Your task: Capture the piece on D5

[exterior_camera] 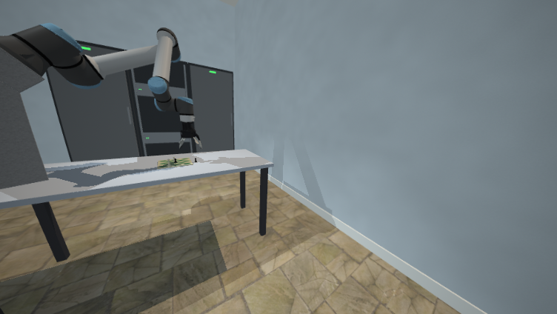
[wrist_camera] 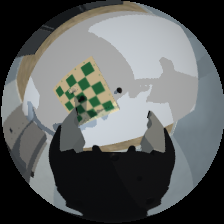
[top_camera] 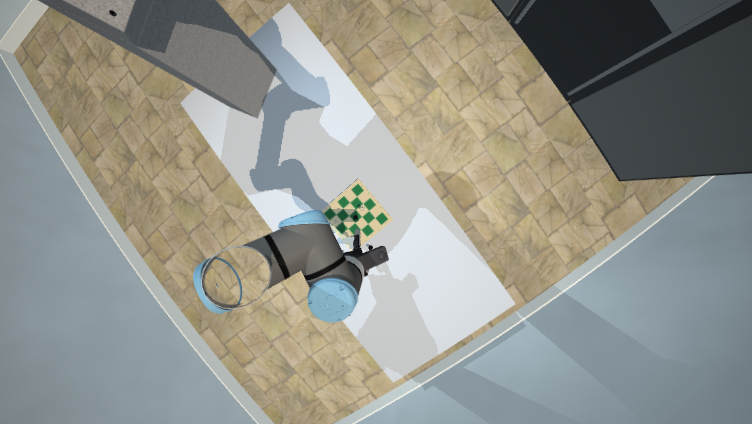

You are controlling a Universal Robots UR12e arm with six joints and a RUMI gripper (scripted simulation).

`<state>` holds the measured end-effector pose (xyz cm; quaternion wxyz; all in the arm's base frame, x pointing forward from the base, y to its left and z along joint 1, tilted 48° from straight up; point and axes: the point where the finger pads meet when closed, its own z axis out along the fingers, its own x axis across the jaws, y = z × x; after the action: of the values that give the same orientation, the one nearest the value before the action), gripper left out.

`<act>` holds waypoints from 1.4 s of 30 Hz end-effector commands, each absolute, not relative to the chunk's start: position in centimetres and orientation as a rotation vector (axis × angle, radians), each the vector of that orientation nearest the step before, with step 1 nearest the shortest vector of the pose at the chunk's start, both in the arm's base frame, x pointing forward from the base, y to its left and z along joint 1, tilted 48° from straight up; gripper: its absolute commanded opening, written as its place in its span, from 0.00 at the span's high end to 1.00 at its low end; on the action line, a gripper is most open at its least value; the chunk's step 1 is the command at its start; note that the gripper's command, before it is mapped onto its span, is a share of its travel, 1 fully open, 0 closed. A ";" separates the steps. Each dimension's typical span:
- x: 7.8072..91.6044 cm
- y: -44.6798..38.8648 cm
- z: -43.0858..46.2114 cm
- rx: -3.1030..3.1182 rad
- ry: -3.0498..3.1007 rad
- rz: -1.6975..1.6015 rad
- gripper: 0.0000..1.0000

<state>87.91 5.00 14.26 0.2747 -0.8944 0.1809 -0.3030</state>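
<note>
The green and cream board (top_camera: 381, 218) (wrist_camera: 88, 68) lies on the table. A black piece (top_camera: 355, 217) (exterior_camera: 175, 160) (wrist_camera: 81, 99) stands near its middle. A pale piece (wrist_camera: 73, 91) is close to it, hard to make out. Another black piece (top_camera: 370, 247) (exterior_camera: 195, 160) (wrist_camera: 119, 90) stands upright on the table, off the board and beside its edge. My gripper (exterior_camera: 190, 147) (wrist_camera: 113, 109) is open and empty, above the table near that off-board piece. The edge letters and numbers are too small to read, and arm shadow darkens part of the board; the arm may hide pieces at its near corner.
The white table (top_camera: 463, 263) (exterior_camera: 128, 183) extends on both sides of the board. The grey robot pedestal (top_camera: 210, 63) (exterior_camera: 19, 140) stands at one end of the table. Dark cabinets (top_camera: 658, 105) (exterior_camera: 212, 112) stand beyond it across the floor.
</note>
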 end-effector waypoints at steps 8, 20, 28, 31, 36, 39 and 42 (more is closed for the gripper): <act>86.1 4.8 12.8 -2.520 0.083 -0.948 0.00; 83.9 4.5 10.8 -2.586 -0.431 -1.092 0.00; 82.1 4.1 9.2 -2.572 -0.897 -1.194 0.00; 81.4 3.9 8.6 -2.548 -1.077 -1.226 0.00; 80.7 3.7 8.0 -2.514 -1.254 -1.254 0.00; 80.1 3.5 7.5 -2.471 -1.429 -1.278 0.00; 79.5 3.3 7.0 -2.419 -1.597 -1.297 0.00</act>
<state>80.37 3.59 7.67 0.0141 -0.8039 -0.4313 -0.4093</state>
